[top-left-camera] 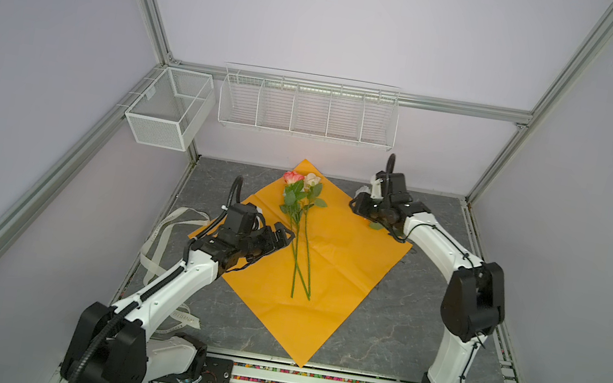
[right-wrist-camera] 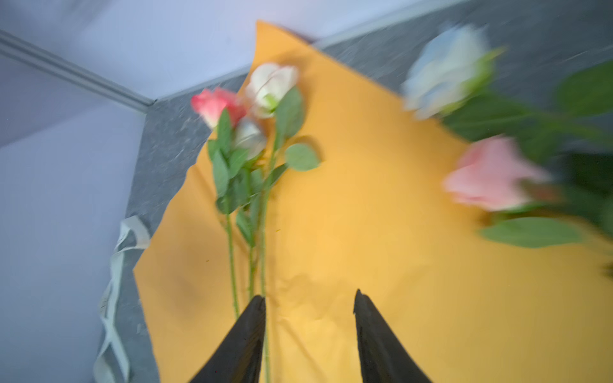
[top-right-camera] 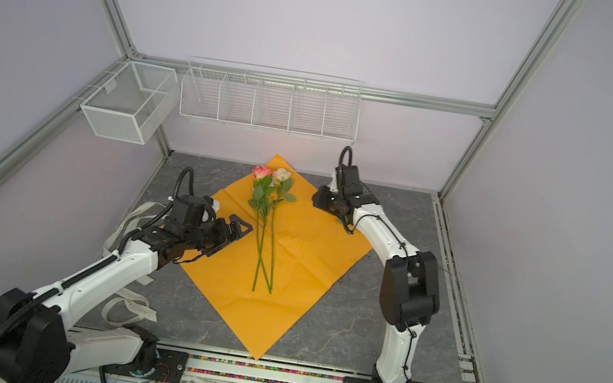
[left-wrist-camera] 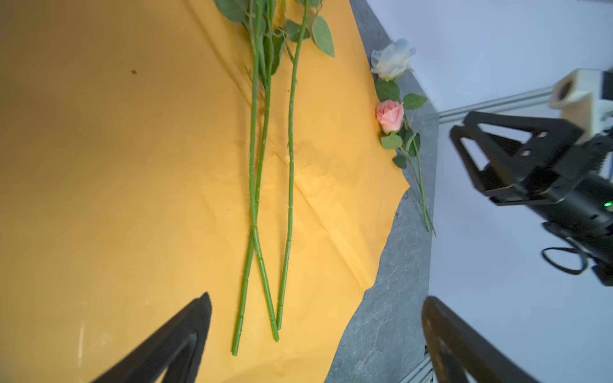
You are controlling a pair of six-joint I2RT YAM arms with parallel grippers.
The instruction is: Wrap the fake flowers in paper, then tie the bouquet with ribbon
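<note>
- Orange paper (top-left-camera: pixel 348 258): it lies flat and unrolled on the grey table (top-left-camera: pixel 401 322), with one corner near me and one corner far.
- Fake flowers (top-left-camera: pixel 300 217): three stems lie side by side along the middle of the paper. The blooms are at the far end and the cut ends point toward me. Two of the stems cross close to the cut ends.
- White rose (left-wrist-camera: pixel 391 59) and pink rose (left-wrist-camera: pixel 390 114): both lie at the paper's right edge, close by my right jaws.
- Ribbon (top-left-camera: pixel 173 221): it lies loose on the table, left of the paper.
- My left jaws: they stand wide apart with nothing between them, above the left part of the paper and just left of the three stems.
- My right jaws: they stand partway apart and grip nothing, at the paper's far right edge. The right wrist view is blurred.
</note>
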